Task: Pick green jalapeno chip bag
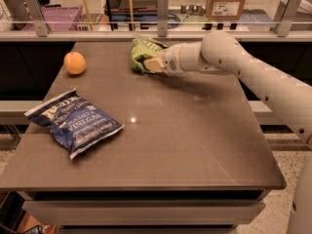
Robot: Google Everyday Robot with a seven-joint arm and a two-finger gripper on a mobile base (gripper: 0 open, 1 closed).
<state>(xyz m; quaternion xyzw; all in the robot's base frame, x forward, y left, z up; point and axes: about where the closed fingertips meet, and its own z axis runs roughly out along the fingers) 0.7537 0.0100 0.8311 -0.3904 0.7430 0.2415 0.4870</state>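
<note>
Contact is seen between the end effector (153, 64) and the right side of the green jalapeno chip bag (140, 51), lying near the far edge of the counter (185, 130), though whether it is clenched or released cannot be told.

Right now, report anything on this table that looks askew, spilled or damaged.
Nothing spilled or torn. The blue bag lies askew, one corner seemingly past the left edge of the table. The green jalapeno chip bag sits scrunched against the gripper at the back.
</note>
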